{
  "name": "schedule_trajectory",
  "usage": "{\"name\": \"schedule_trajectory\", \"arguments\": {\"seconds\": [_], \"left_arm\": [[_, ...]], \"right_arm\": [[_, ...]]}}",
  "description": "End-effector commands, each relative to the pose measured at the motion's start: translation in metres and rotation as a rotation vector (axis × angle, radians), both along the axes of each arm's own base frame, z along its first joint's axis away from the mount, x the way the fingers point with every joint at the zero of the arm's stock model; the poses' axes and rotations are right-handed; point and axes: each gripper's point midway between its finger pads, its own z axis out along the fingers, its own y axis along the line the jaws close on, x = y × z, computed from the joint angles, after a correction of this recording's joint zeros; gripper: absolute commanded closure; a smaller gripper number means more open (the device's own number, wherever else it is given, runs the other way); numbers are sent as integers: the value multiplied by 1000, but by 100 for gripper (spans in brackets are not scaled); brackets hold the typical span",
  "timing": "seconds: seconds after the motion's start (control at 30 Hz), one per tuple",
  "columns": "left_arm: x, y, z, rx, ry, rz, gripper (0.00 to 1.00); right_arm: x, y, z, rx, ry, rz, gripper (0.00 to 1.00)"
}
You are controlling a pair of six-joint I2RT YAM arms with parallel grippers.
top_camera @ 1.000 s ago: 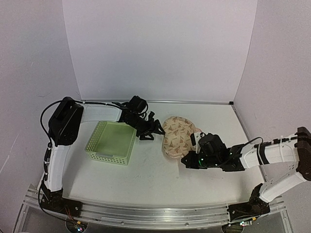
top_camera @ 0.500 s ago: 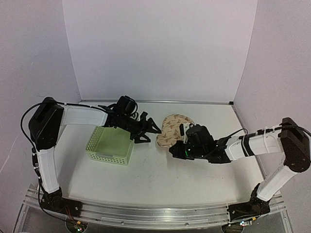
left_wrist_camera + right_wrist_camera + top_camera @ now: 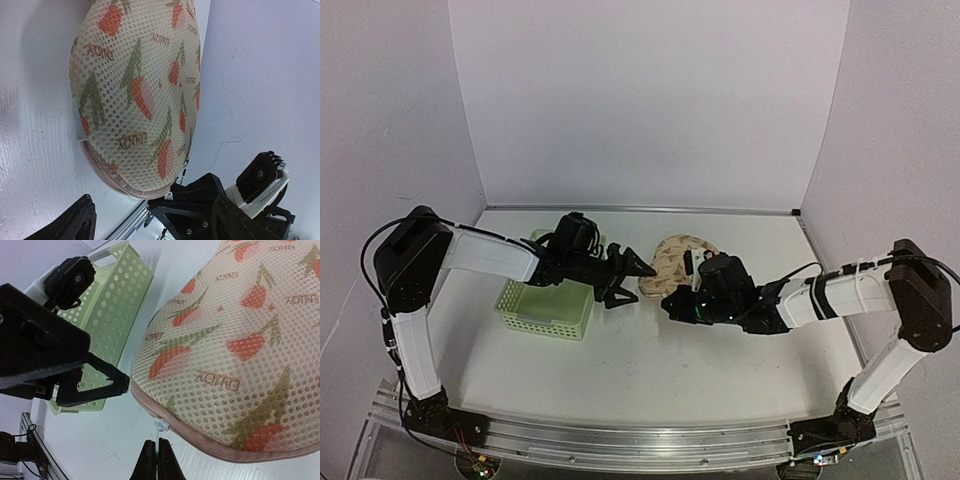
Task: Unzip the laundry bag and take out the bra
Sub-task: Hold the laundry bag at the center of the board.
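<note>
Left end effector (image 3: 628, 283) wide, arm extended toward laundry bag (image 3: 672, 256) — right end effector (image 3: 153, 460) closed, low beside bag's edge.

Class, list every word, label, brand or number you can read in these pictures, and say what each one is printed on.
"ENJOY": small brown capitals repeated across the mesh of the laundry bag, between the red-and-green motifs. It is clearest in the right wrist view and appears turned in the left wrist view.
Top view: the bag's print is too small to read.
Green basket: no text visible.
</note>
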Motion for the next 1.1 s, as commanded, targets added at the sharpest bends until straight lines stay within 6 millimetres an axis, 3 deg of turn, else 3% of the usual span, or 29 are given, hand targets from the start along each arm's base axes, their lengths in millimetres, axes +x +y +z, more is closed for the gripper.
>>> {"name": "schedule_trajectory", "arguments": {"seconds": [0.0, 0.37, 0.63, 0.83, 1.07], "left_arm": [[9, -16, 19, -79, -11, 16, 20], [12, -29, 13, -80, 17, 23, 26], [16, -31, 5, -68, 21, 34, 61], [17, -32, 1, -65, 29, 37, 99], [20, -36, 12, -86, 2, 18, 100]], "right_arm": [[5, 18, 34, 94, -89, 46, 100], [-2, 20, 42, 110, -109, 86, 100], [-12, 15, 37, 112, -99, 105, 100], [-22, 5, 29, 104, -86, 111, 100], [-31, -30, 5, 18, -76, 44, 100]]}}
